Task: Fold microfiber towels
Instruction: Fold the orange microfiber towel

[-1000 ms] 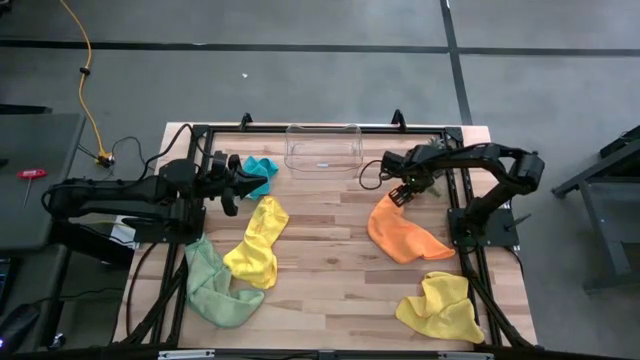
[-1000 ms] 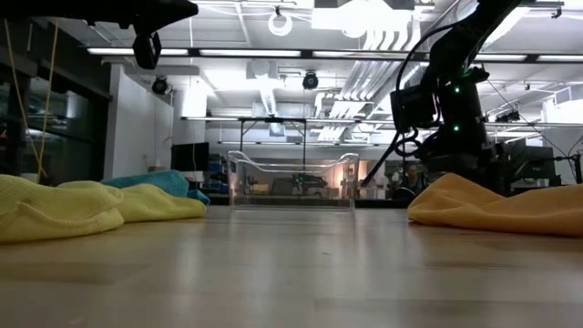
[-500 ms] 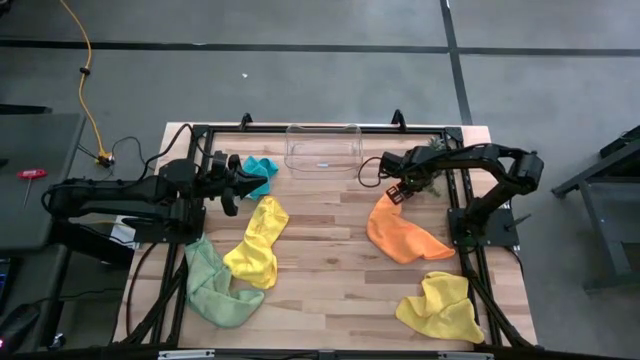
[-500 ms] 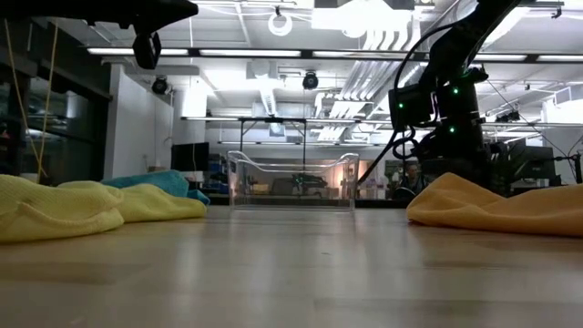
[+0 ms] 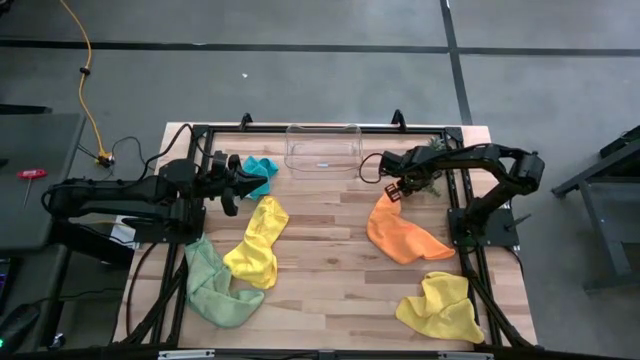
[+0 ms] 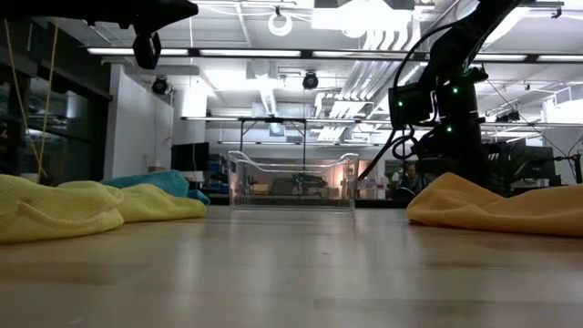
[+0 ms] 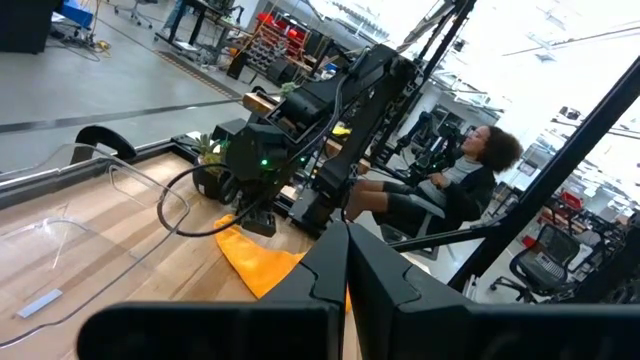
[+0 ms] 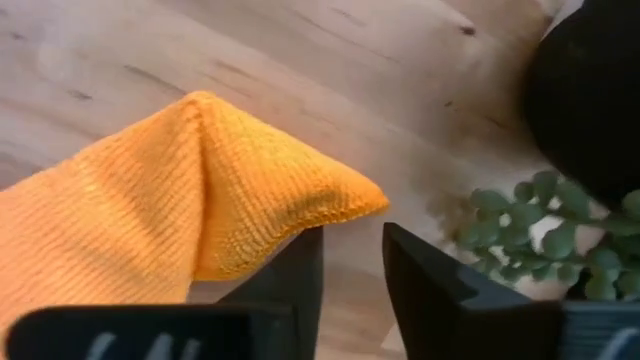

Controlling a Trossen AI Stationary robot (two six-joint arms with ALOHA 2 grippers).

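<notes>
My right gripper [image 5: 393, 193] has its jaws partly apart at the far corner of the orange towel [image 5: 402, 234]; whether they pinch it I cannot tell. My left gripper [image 5: 262, 180], jaws together, waits above the teal towel [image 5: 262, 167] on the desk [image 5: 330, 270].

In the high view the left arm covers part of the teal-blue towel [image 5: 262, 171]. The light green towel [image 5: 212, 288] lies partly under the yellow towel [image 5: 258, 244]. The right claw [image 5: 393, 193] is too small there to show whether it pinches the orange towel [image 5: 400, 233]. In the right wrist view the picture's edge cuts off that towel and the potted plant [image 8: 540, 232]; contact between the fingers [image 8: 300, 270] and the cloth cannot be determined. In the low view the right edge cuts off the orange towel.
</notes>
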